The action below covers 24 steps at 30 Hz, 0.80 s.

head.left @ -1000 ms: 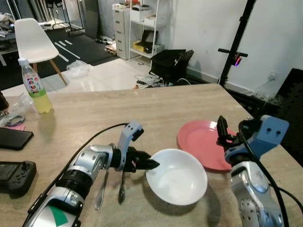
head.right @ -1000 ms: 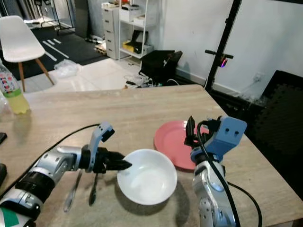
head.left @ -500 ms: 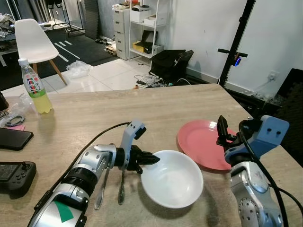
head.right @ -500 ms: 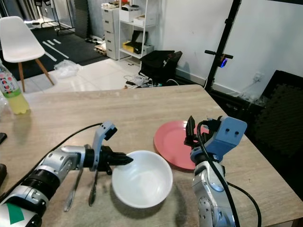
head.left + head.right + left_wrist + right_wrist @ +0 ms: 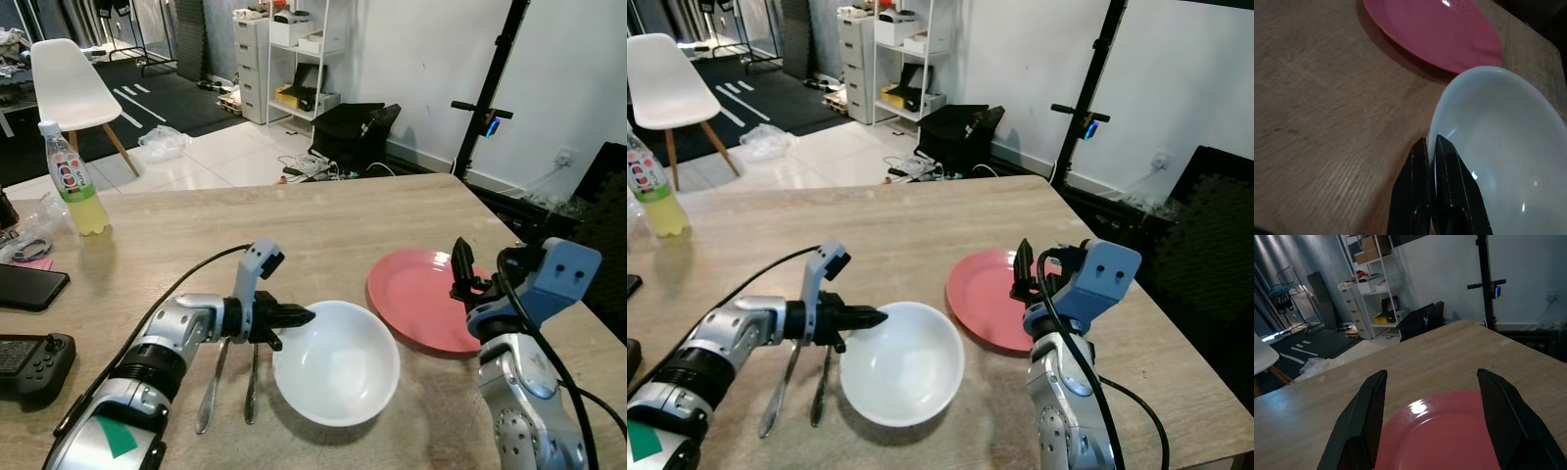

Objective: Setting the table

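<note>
A white bowl (image 5: pixel 338 364) is held just above the wooden table (image 5: pixel 323 225), and my left gripper (image 5: pixel 299 318) is shut on its left rim. In the left wrist view the black fingertips (image 5: pixel 1422 147) pinch the bowl's rim (image 5: pixel 1437 117). A pink plate (image 5: pixel 421 294) lies just right of the bowl, apart from it. My right gripper (image 5: pixel 1431 377) is open, hovering over the plate's near right edge with nothing between its fingers. Two metal utensils (image 5: pixel 252 382) lie side by side under my left forearm, just left of the bowl.
A bottle of yellow drink (image 5: pixel 75 181) stands at the far left of the table. A black phone (image 5: pixel 29 287) and a game controller (image 5: pixel 29 362) lie at the left edge. A white chair (image 5: pixel 73 88) and a black stand (image 5: pixel 490 88) are beyond the table.
My left gripper has moved the white bowl leftward, away from the pink plate and toward the utensils. The right arm has stayed still.
</note>
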Available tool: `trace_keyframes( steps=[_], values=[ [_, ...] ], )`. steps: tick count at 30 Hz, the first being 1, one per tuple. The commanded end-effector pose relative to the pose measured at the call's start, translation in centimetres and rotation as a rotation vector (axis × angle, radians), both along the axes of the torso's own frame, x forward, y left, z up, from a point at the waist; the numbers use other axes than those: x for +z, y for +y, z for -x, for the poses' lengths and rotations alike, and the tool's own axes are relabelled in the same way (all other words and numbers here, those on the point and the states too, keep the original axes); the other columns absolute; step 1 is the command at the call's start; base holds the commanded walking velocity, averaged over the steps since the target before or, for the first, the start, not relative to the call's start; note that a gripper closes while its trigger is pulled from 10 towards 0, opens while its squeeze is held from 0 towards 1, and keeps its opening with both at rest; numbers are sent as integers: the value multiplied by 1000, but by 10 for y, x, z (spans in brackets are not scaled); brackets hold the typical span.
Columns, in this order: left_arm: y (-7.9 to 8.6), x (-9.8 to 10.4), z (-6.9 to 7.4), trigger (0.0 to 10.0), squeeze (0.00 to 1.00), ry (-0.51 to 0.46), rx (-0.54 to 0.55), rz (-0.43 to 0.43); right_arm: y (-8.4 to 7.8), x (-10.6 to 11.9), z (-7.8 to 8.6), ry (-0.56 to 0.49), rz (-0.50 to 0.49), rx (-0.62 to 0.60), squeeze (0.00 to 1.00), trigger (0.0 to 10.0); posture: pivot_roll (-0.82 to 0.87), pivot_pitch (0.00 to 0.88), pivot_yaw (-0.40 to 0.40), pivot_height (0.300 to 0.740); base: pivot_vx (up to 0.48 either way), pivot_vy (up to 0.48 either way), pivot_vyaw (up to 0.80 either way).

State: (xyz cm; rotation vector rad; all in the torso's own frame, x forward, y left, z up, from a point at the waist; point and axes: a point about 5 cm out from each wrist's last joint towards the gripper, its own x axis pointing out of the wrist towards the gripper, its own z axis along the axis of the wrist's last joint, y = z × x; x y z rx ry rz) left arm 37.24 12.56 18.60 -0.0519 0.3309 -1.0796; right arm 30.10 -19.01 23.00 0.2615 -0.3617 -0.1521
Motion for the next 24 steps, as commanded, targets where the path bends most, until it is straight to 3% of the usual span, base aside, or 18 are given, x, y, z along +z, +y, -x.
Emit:
trace_keyframes(
  steps=[1, 2, 5, 6, 8, 12, 16, 20, 24],
  values=[
    [7, -1, 1, 0, 0, 7, 16, -3, 0, 1, 1, -7, -1, -3, 0, 10000, 82, 68, 67, 740, 0, 0, 0],
    [15, 7, 0, 10000, 0, -12, 55, 18, -1, 0, 1, -7, -1, -6, 0, 10000, 80, 68, 71, 740, 0, 0, 0],
    [49, 31, -6, 10000, 0, -44, 242, 103, -3, -1, 3, -5, -1, -14, 0, 10000, 82, 62, 68, 740, 0, 0, 0],
    [49, 31, -6, 10000, 0, -44, 242, 103, -3, -1, 3, -5, -1, -14, 0, 10000, 82, 62, 68, 740, 0, 0, 0],
    [73, 39, -9, 10000, 0, -35, 372, 144, -3, -2, 3, -3, -2, -11, 0, 10000, 93, 59, 56, 740, 0, 0, 0],
    [86, 38, -10, 10000, 0, 19, 450, 187, -1, -2, -1, 0, -2, 4, 0, 10000, 103, 58, 42, 740, 0, 0, 0],
    [74, 26, -9, 10000, 0, 80, 431, 199, 4, 2, -7, -6, 3, 37, 0, 10000, 112, 56, 28, 740, 0, 0, 0],
    [46, 29, -15, 10000, 0, 100, 387, 250, 6, 5, -11, -9, 5, 49, 0, 10000, 114, 64, 19, 740, 0, 0, 0],
    [36, 30, -18, 10000, 0, 106, 378, 225, 7, 5, -10, -9, 5, 49, 0, 10000, 109, 68, 23, 740, 0, 0, 0]
  ],
)
